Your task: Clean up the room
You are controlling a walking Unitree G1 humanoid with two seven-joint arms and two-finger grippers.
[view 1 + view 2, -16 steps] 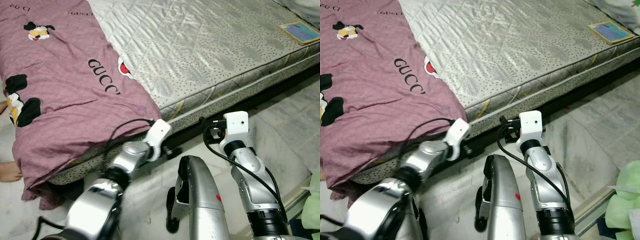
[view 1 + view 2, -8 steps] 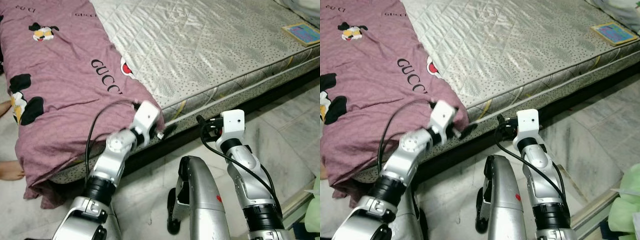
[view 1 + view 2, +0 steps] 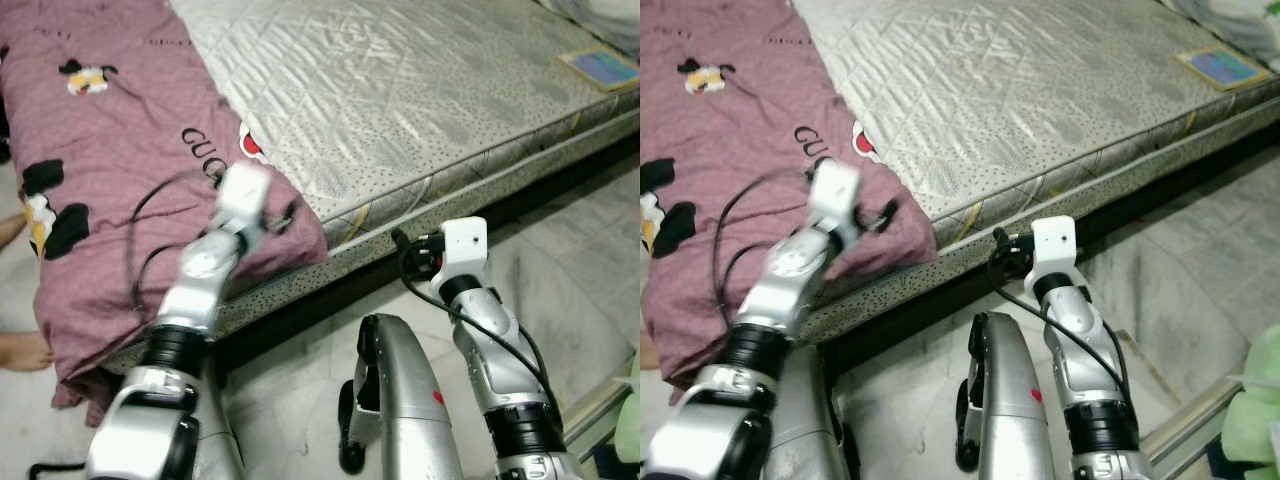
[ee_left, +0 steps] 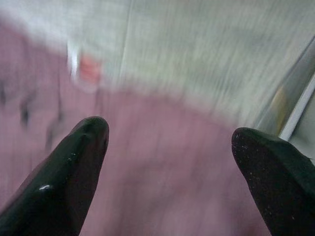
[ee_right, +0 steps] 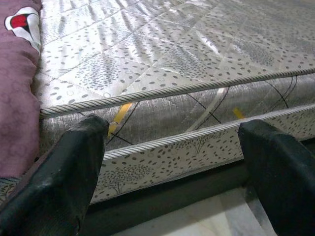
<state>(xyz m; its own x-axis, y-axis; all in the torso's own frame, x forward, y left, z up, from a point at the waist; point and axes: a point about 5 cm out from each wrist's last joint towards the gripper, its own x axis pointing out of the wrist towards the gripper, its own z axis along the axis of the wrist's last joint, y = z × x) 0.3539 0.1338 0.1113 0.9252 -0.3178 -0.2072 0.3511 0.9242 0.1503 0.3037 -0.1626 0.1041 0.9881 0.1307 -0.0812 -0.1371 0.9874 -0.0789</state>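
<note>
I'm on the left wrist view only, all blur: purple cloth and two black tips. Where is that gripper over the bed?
Observer: The left gripper is raised over the purple blanket, near its corner by the mattress edge.
Operator: Is it holding the cloth?
Observer: No, its fingers are open and nothing is between them.
Operator: And the other arm?
Observer: The right gripper is lower, open, facing the mattress side.
Operator: Anything else on the bed?
Observer: A book at the far corner.
</note>
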